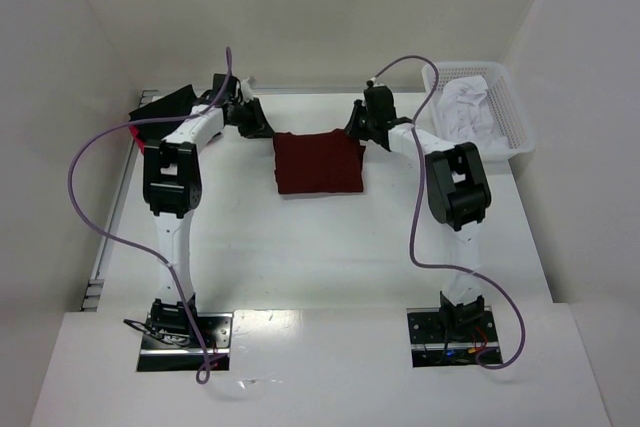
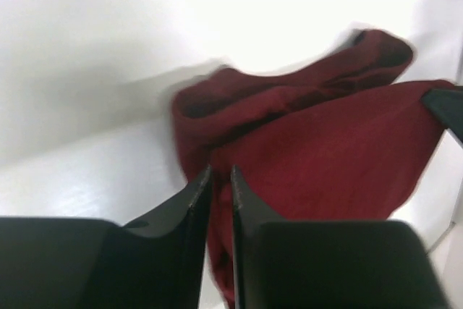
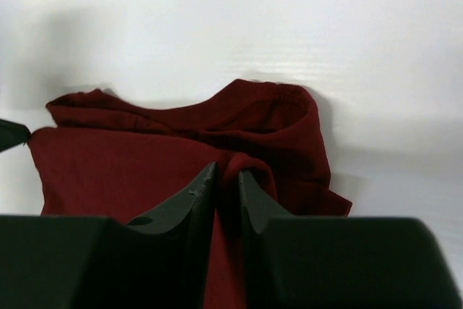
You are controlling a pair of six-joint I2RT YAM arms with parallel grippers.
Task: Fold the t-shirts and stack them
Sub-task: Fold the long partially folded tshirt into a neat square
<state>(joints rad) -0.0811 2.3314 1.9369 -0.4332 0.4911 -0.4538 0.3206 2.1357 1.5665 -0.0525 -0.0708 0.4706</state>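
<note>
Currently, entry by entry.

Left gripper (image 2: 219, 187): fingers (image 2: 197, 197) drawn narrow, a fold of the maroon t-shirt (image 2: 325, 157) being let go between them as they open at its left edge.

Right gripper (image 3: 226, 184): fingers (image 3: 202, 189) likewise narrow, opening to let go of the cloth at its right edge.

Maroon t-shirt: partly folded into a rough rectangle, lying on the table (image 1: 320, 247) at the far middle, between the two grippers. Its far edge is bunched and humped in both wrist views, with loose layers standing proud of the flat panel.

Black t-shirt (image 1: 165, 103): far left corner, beyond the left arm, well apart from the maroon one.

Basket (image 1: 518, 127): far right, white mesh, holding white cloth (image 1: 468, 107).

Risks, as judged:
- A new pinch may hold only the upper layer, so a lift could peel the fold open instead of carrying it.
- Uneven travel of the two arms would skew the rectangle or drag it across the table.
- The humped far edge, if not smoothed, would likely be trapped as a lump under the next fold.
- A lumpy square would sit poorly once stacked.
</note>
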